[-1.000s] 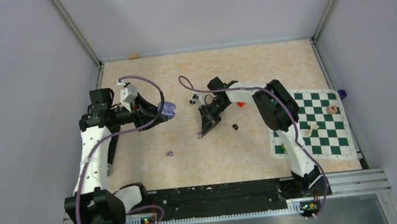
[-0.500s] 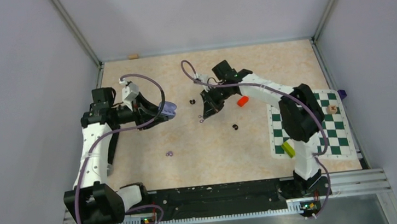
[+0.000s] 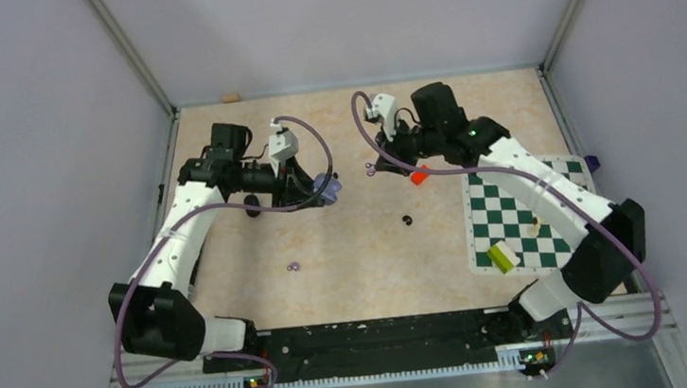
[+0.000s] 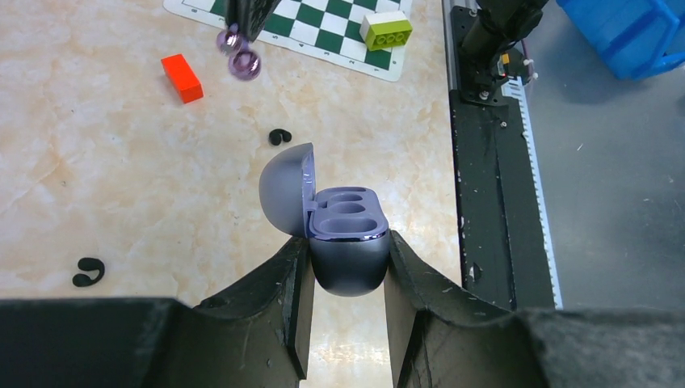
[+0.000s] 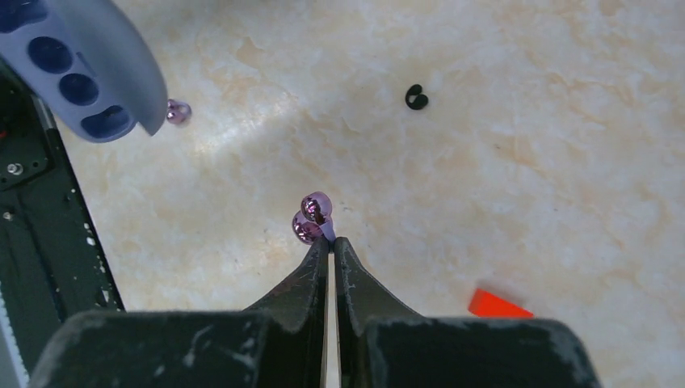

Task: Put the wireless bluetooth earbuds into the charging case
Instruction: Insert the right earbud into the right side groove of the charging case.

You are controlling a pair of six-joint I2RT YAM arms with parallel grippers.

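Note:
My left gripper (image 4: 346, 252) is shut on the lilac-grey charging case (image 4: 347, 242), held off the table with its lid open and its sockets empty. The case (image 3: 325, 188) also shows in the top view. My right gripper (image 5: 331, 241) is shut on a lilac earbud (image 5: 311, 218), which hangs at its tips above the table, right of the case (image 5: 81, 65). A second lilac earbud (image 3: 294, 266) lies on the table nearer the bases. One black earbud (image 3: 407, 219) lies right of centre. Another black earbud (image 4: 89, 272) lies beside the case.
A small red block (image 3: 420, 175) lies just under the right arm's wrist. At the right is a green chessboard mat (image 3: 549, 195) with a yellow-green brick (image 3: 501, 255) and a chess piece (image 3: 535, 226). The arms' black base rail (image 3: 382, 335) runs along the near edge.
The right gripper closed on the lilac earbud, lifted it off the table and carried it back toward the far side. The left arm swung the case rightward toward the middle.

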